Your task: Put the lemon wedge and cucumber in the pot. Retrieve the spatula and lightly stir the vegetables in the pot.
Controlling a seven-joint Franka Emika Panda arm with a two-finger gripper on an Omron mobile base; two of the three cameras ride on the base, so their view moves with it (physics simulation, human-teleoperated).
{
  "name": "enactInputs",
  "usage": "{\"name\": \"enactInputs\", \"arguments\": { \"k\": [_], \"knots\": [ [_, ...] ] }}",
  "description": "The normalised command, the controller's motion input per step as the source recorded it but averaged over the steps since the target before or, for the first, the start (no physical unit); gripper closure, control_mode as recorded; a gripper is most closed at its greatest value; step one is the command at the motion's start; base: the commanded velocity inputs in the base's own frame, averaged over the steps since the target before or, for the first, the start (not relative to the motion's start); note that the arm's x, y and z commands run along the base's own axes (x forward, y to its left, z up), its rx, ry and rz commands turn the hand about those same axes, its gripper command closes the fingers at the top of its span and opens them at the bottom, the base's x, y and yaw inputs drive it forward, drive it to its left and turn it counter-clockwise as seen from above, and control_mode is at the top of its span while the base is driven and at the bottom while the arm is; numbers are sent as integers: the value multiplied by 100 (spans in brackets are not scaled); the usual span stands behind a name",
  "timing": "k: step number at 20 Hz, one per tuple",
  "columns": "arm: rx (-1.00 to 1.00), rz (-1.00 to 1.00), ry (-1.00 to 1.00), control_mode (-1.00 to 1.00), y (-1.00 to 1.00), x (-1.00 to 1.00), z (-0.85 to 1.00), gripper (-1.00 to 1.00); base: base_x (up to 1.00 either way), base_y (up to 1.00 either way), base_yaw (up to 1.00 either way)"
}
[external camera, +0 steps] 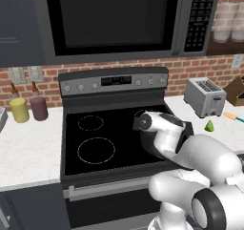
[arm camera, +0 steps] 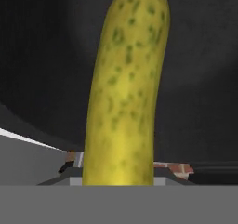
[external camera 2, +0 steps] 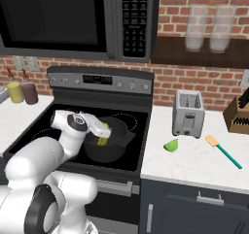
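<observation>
Bottles: a yellow bottle [external camera: 19, 108] and a dark red bottle [external camera: 39, 107] stand side by side on the bench [external camera: 28, 150] left of the stove [external camera: 114, 133], against the brick wall.
Stove: black glass top with ring markings on its left half; control panel at the back, microwave [external camera: 114, 19] above.
Pot [external camera 2: 109, 143]: on the front right part of the stove top. The left base view hides most of it behind the arm; the right base view shows its dark wall and rim.
Claw [external camera 2: 102, 140]: over the pot's opening, closed partway on the cucumber [arm camera: 125, 93], whose yellow-green end shows below the hand in the right base view.
Hand view: the cucumber runs lengthwise up the middle, speckled green on yellow, with the pot's dark interior behind it.
Toaster [external camera 2: 187, 113]: on the right bench, near the wall.
Lemon wedge [external camera 2: 171, 145]: on the right bench, just in front of the toaster, well apart from the pot.
Spatula [external camera 2: 222, 151]: right of the wedge, lying flat, orange blade toward the wall, teal handle toward the bench edge.
Knife block [external camera 2: 239, 112]: at the far right.
</observation>
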Motion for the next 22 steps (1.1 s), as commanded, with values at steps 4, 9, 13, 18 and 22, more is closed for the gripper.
{"name": "enactInputs", "arguments": {
  "k": [4,9,13,18,22],
  "knots": [
    [0,0,-2,-100,0,1,-15,100,0,0,0],
    [0,0,-1,-100,-1,2,-1,-100,0,0,0],
    [1,0,-2,-100,-7,3,2,-100,0,0,0],
    [6,0,-1,-100,-16,0,40,-100,0,0,0],
    [10,0,0,-100,-19,0,80,-100,0,0,0]
  ]
}}
